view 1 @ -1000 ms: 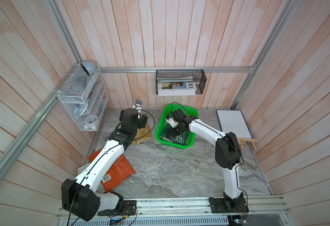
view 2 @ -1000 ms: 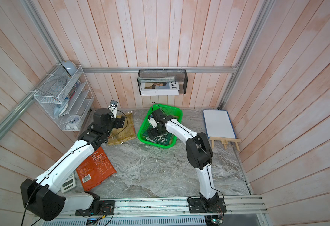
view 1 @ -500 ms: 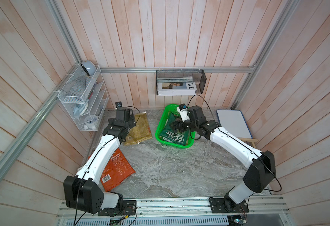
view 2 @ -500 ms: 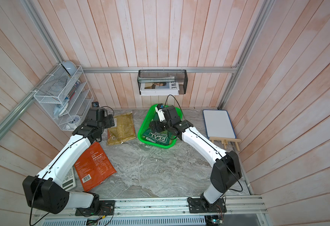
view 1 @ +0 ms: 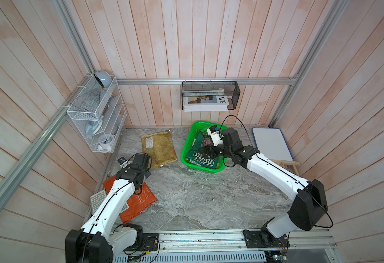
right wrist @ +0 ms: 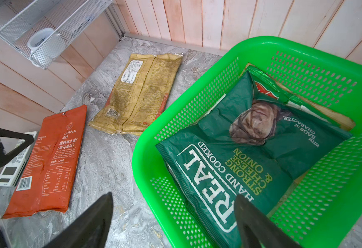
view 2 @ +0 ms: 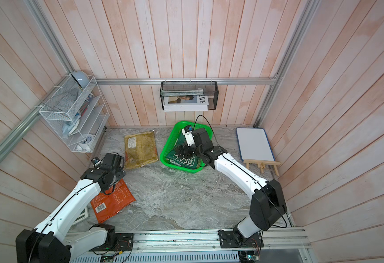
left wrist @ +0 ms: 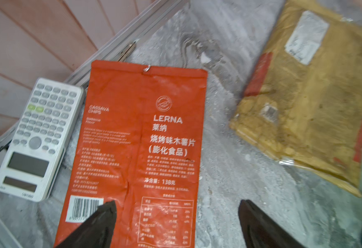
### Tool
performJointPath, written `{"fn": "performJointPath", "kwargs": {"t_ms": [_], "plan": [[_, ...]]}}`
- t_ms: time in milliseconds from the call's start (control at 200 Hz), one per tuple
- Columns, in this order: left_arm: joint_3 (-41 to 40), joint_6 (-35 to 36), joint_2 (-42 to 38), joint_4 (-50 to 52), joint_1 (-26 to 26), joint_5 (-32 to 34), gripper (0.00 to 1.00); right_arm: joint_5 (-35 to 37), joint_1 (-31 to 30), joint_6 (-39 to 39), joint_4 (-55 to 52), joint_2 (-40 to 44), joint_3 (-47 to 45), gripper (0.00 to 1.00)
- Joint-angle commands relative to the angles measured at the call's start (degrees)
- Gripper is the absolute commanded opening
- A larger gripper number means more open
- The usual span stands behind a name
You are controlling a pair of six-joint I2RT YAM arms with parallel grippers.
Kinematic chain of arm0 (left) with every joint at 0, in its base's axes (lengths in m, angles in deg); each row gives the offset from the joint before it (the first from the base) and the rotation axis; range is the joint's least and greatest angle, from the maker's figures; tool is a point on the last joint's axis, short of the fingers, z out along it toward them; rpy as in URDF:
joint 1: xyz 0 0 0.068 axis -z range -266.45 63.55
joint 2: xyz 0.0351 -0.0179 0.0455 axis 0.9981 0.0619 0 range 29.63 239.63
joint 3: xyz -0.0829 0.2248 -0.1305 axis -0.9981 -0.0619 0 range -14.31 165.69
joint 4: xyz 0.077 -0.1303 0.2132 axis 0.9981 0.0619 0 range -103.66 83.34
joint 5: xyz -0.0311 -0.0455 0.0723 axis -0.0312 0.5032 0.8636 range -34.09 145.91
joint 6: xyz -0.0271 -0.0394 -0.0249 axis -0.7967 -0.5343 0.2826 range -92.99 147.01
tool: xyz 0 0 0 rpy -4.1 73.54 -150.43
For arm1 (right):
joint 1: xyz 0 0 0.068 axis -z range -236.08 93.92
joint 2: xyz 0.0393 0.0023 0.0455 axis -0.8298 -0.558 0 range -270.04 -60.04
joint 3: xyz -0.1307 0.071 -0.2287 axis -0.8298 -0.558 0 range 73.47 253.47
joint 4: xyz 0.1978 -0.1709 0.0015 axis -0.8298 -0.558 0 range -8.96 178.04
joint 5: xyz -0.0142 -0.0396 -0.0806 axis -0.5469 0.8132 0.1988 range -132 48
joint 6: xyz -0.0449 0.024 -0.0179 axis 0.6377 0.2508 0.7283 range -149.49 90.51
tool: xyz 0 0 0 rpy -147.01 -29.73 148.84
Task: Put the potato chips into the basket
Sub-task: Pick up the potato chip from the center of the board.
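My left gripper [left wrist: 177, 203]: jaws spread wide, nothing held. It hangs over the far end of the orange-red bag [left wrist: 137, 139], which lies flat on the table between the calculator [left wrist: 40, 137] and the yellow-tan bag [left wrist: 304, 107]. My right gripper [right wrist: 173, 195]: also spread, empty, above the inside of the green basket [right wrist: 145, 150]. Both fingers are over the dark green bag [right wrist: 251, 154] lying inside the basket.
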Motion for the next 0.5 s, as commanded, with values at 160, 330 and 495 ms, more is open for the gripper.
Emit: {"fn": "performJointPath", "kwargs": {"t_ms": [160, 330, 495], "plan": [[-8.22, -3.47, 0.92, -4.48, -8.08, -11.32, 0.84, -2.55, 1.91, -0.45, 1.83, 1.01, -1.42, 0.91], [-11.38, -2.75, 3.59, -9.1, -12.72, -16.7, 0.8, -2.45, 2.04, -0.54, 1.27, 0.12, -0.73, 0.9], [-14.42, 0.35, 5.87, -15.94, -15.7, -24.23, 0.71, -3.07, 2.02, -1.4, 2.85, 0.2, -2.92, 0.88]]}}
